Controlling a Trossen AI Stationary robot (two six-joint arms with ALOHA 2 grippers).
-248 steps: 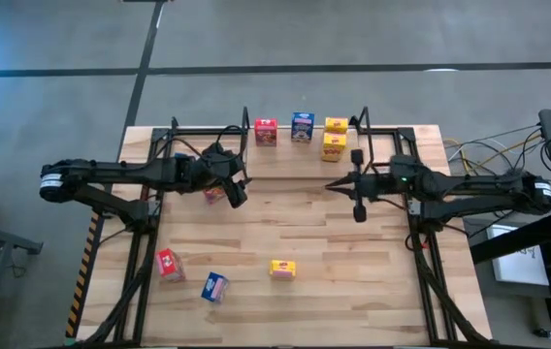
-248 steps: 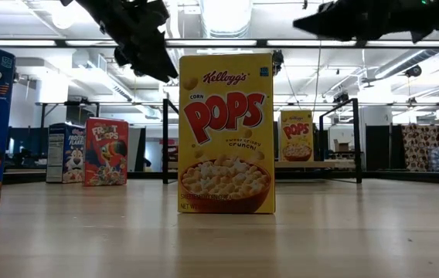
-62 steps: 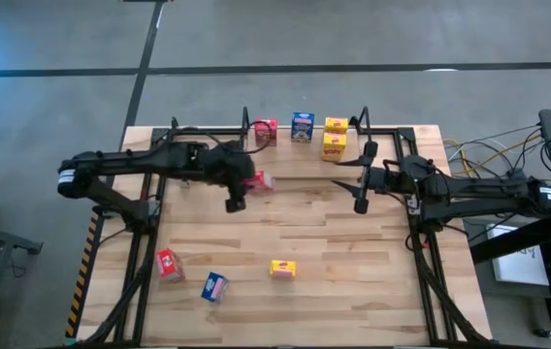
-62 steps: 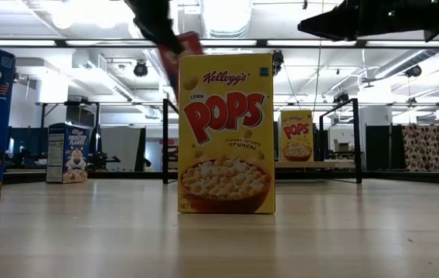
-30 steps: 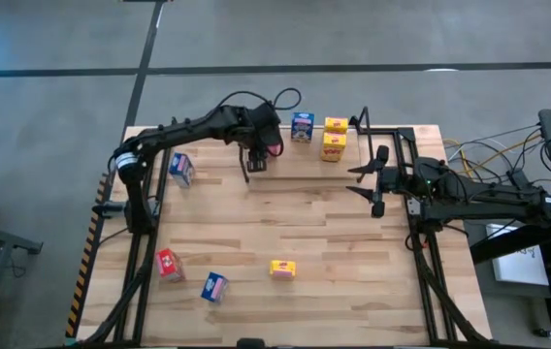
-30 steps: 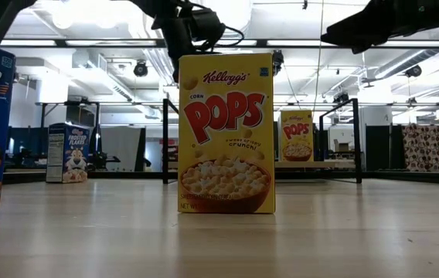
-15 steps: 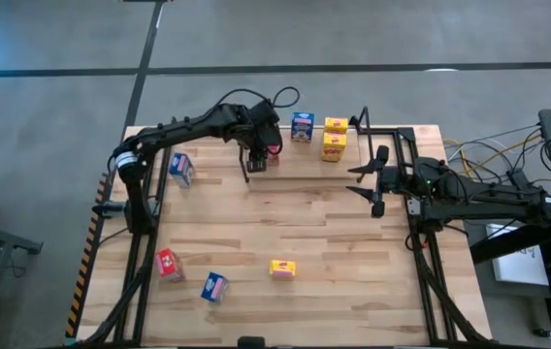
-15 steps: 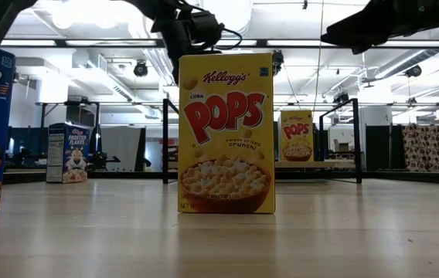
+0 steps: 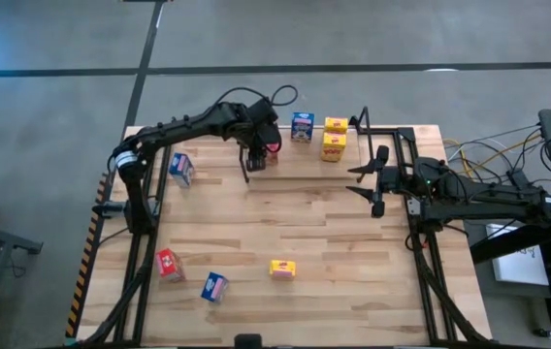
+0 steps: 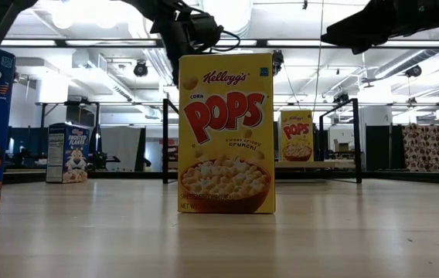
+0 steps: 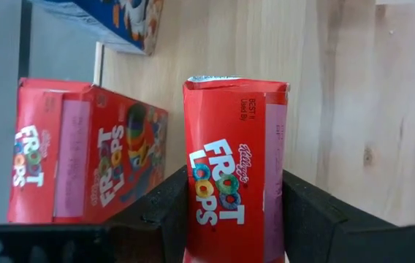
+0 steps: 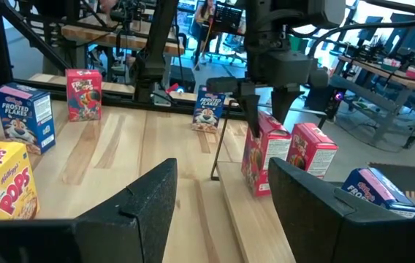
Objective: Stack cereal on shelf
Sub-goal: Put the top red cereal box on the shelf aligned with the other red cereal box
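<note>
Left hand (image 11: pixel 235 219) clamped on a red Froot Loops box (image 11: pixel 235 183), one dark finger (image 11: pixel 160 204) flat against each side, box held upright at the shelf (image 9: pixel 285 160) along the far edge of the surface (image 9: pixel 324 233). Seen from above at the far left-centre of the shelf, the hand (image 9: pixel 259 155) directly over that box. Just beside the held box, a second red Froot Loops box (image 11: pixel 83 153) standing on the shelf board; whether the two touch cannot be told. Further along the shelf, a blue Frosted Flakes box (image 9: pixel 302 126), then two yellow Corn Pops boxes (image 9: pixel 334 138) close together.

Right hand (image 9: pixel 376 184) hovering above the surface near the right end of the shelf, fingers (image 12: pixel 145 208) spread apart with nothing between them.

Elsewhere on the surface: another blue box (image 9: pixel 180 169) standing near the left edge, well apart from the shelf; along the near side a red box (image 9: pixel 168 264), a blue box (image 9: pixel 214 286) and a yellow box (image 9: pixel 282 269), spaced apart from one another. At surface height, that yellow Corn Pops box (image 10: pixel 226 133) standing upright in the foreground.
</note>
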